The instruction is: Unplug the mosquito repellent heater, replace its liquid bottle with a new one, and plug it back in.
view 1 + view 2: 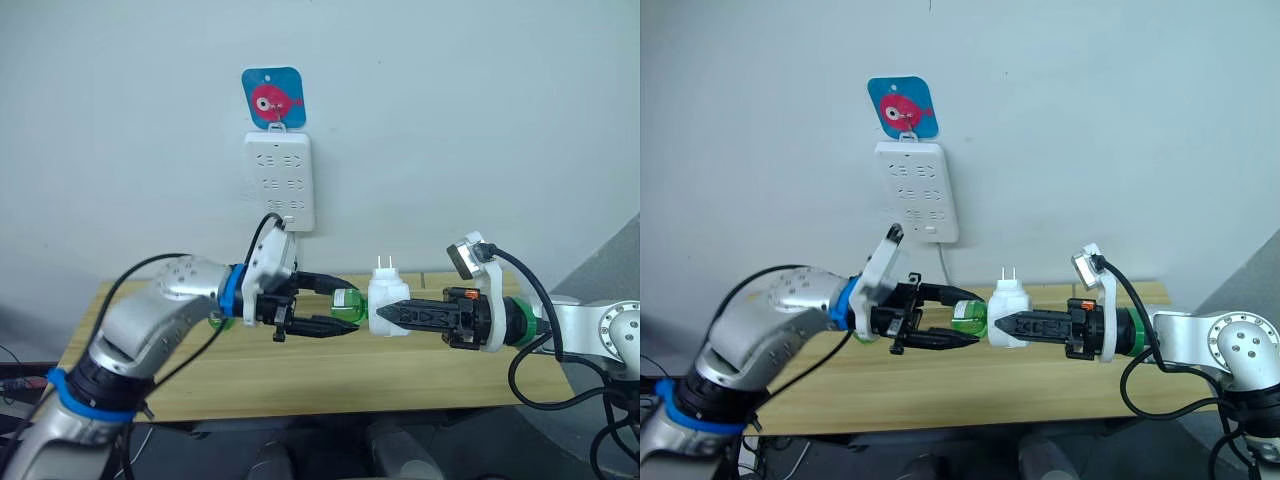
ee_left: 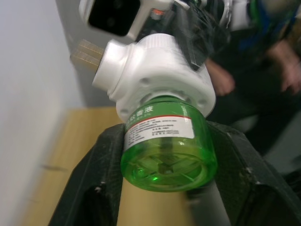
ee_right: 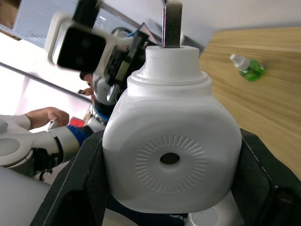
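Note:
The mosquito repellent heater (image 1: 385,290), white with two prongs pointing up, hangs in the air above the wooden table (image 1: 300,385). My right gripper (image 1: 386,312) is shut on its body, with a black finger (image 3: 268,179) on each side. A translucent green liquid bottle (image 2: 164,146) sticks out of the heater's underside toward my left arm. My left gripper (image 1: 348,308) is shut on that bottle, with its fingers (image 2: 99,174) pressed against both sides. The new one (image 3: 247,67), a small green bottle with a white cap, stands upright on the table.
A tall white multi-socket strip (image 1: 279,180) hangs on the wall behind, under a blue hook plate with a red fish (image 1: 273,98). Its cable drops behind the table. A person's hand (image 2: 221,80) and arm (image 3: 42,117) show beyond the table.

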